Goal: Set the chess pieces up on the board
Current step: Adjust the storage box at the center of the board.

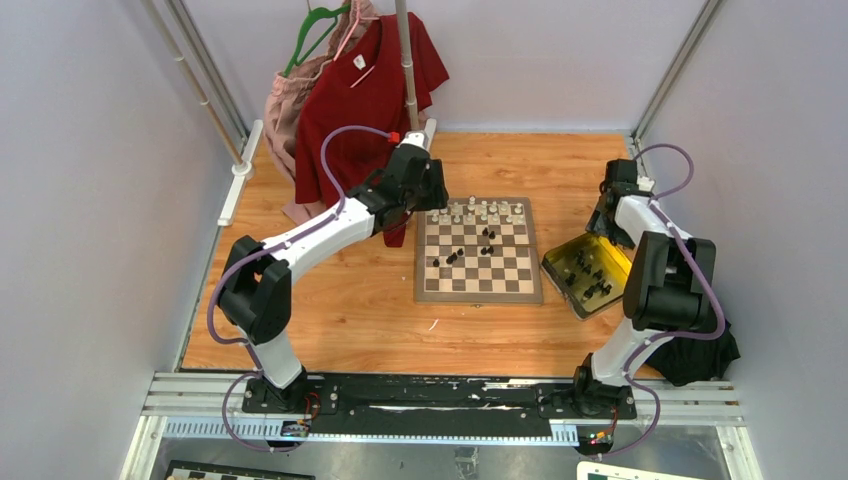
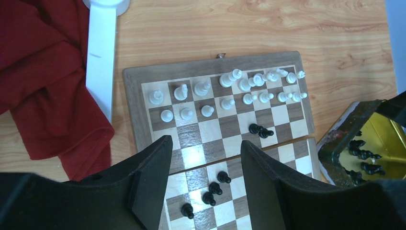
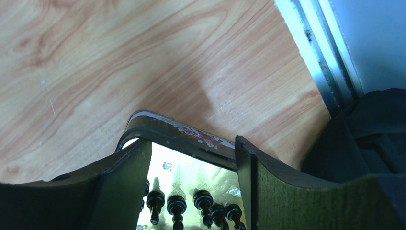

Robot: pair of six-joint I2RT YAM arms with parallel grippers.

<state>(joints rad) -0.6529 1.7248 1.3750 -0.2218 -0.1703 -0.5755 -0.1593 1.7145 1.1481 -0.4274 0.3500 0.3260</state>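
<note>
At the far left, a dark red cloth shirt is seen hanging by a white pole, with its lower part spread on the light wooden counter. The left jaws are held apart above the far left corner of the board, and nothing is caught between them. The flat square chessboard with brown and cream squares lies near the middle of the counter. Small white chess pieces are crowded along its two far rows; some may be tipped over, though this cannot be settled at such a size. A few glossy black chess pieces are scattered over the middle squares. Just beside the board's right edge a shiny gold metal tray is set at an angle, and further black pieces are seen inside it. The right jaws are spread wide over one end of the tray, with nothing gripped. A crumpled black cloth is bunched at the counter's right edge.
</note>
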